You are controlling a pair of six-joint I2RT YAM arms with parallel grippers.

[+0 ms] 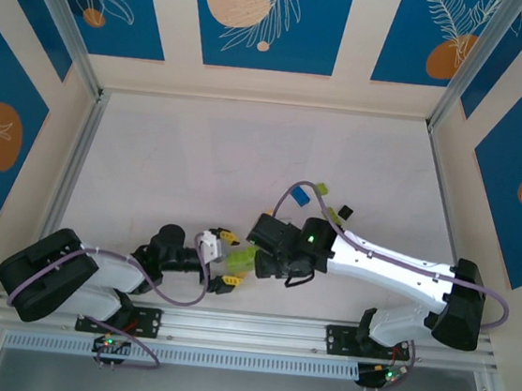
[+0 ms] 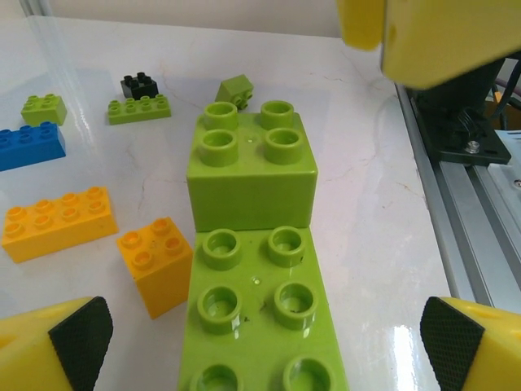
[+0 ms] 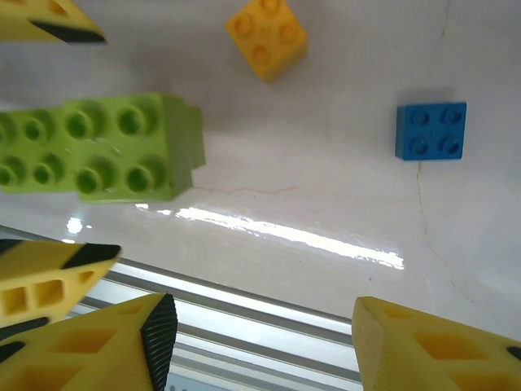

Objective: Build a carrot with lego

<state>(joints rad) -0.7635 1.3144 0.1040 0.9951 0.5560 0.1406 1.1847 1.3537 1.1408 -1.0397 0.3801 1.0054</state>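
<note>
Lego stack — a long lime-green studded plastic brick (image 2: 256,318) with a square green brick (image 2: 251,175) touching its end — lies on the white table (image 2: 374,212) by the near metal rail (image 3: 269,301). The left gripper (image 2: 264,338) straddles it, jaws wide, pads clear of it. The right gripper (image 3: 269,334) hangs open and empty. Orange plastic bricks (image 2: 57,221) lie just beside.
</note>
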